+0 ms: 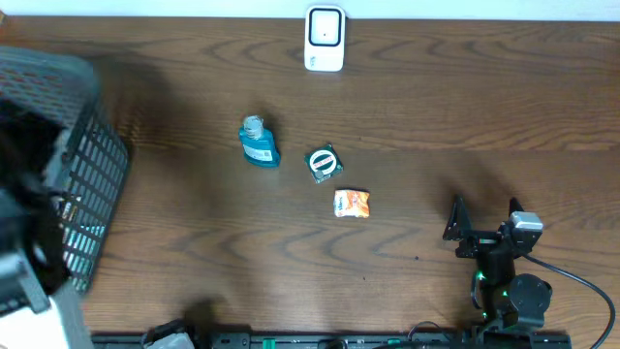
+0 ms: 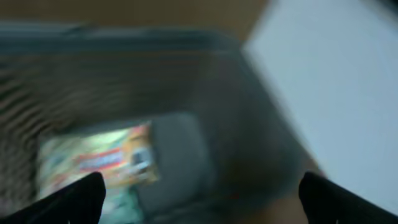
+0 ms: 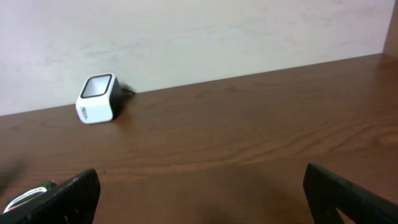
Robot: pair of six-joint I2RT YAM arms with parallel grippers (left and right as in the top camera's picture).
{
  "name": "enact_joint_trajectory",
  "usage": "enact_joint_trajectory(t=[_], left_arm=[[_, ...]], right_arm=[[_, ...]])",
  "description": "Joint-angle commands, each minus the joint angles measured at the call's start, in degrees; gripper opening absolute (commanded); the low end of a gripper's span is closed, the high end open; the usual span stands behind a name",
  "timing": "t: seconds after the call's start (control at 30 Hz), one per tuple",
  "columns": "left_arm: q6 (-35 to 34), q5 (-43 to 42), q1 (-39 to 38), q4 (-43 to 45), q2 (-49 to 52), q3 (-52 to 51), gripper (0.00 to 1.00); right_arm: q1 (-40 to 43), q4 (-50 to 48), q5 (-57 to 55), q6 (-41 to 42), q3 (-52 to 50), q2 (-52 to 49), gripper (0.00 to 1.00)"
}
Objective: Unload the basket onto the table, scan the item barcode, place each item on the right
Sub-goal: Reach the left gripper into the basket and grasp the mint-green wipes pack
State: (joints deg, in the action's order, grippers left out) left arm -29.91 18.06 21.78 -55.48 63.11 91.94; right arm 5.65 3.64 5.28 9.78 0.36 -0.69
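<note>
Dark wood table [image 1: 194,252] holds blue bottle [image 1: 259,143], square green pack [image 1: 324,164], orange packet [image 1: 353,203] — grouped before the scanner [image 1: 325,39], presumably for easy reach — with my right gripper [image 1: 482,218] and left gripper [image 2: 199,196] both spread, empty, the left over the basket [image 1: 97,160].

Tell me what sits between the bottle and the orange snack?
A square green packet lies between the bottle and the orange snack, seen from overhead.

You've got 3 loose items on the table [image 1: 194,252]: 1 bottle [image 1: 259,142], 1 square pack [image 1: 324,164], 1 orange packet [image 1: 352,203]. Plus 1 scanner [image 1: 325,39] and 1 basket [image 1: 97,165] w/ 1 pouch [image 2: 93,158] visible inside; anything else in there is too blurred to count.
</note>
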Motion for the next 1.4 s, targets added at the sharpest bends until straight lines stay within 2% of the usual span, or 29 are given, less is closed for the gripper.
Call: enact_joint_trajectory(t=[0.0,0.17,0.27,0.53,0.8,0.93,1.27,1.3,1.33,1.37], left_arm=[[-4.9,-12.0,13.9,-4.0,6.4,-0.2,0.98],[-1.4,-17.9,21.4,-10.1,17.4,-0.2,0.98],[2.9,-17.8,21.5,-12.7,24.7,-0.2,0.99],[4.7,-17.4,21.4,-14.3,38.2,-0.2,0.97],[4.5,-17.4,21.4,-14.9,45.4,-3.0,0.89],[4.1,-17.4,21.4,-14.7,48.3,-4.4,0.89],[-2.8,-17.4,21.4,-8.5,50.8,-11.8,0.89],[-3.3,-17.4,21.4,-7.8,50.8,-12.8,0.86],[-3.4,-17.4,21.4,-7.1,50.8,-13.8,0.76],[-3.4,-17.4,21.4,-6.5,50.8,-14.8,0.61]], right_arm=[[-0.5,0.3,-0.3,-0.6,0.0,0.3,0.99],[-0.5,0.3,-0.3,-0.6,0.0,0.3,0.99],[-0.5,0.3,-0.3,-0.6,0.0,0.3,0.99],[-0.5,0.3,-0.3,-0.6,0.0,0.3,0.99],[-0.5,0.3,-0.3,-0.6,0.0,0.3,0.99],[-0.5,0.3,-0.3,-0.6,0.0,0.3,0.99],[-0.5,0.3,-0.3,-0.6,0.0,0.3,0.99],[-0.5,0.3,-0.3,-0.7,0.0,0.3,0.99],[-0.5,0.3,-0.3,-0.6,0.0,0.3,0.99],[-0.5,0.2,-0.3,-0.6,0.0,0.3,0.99]])
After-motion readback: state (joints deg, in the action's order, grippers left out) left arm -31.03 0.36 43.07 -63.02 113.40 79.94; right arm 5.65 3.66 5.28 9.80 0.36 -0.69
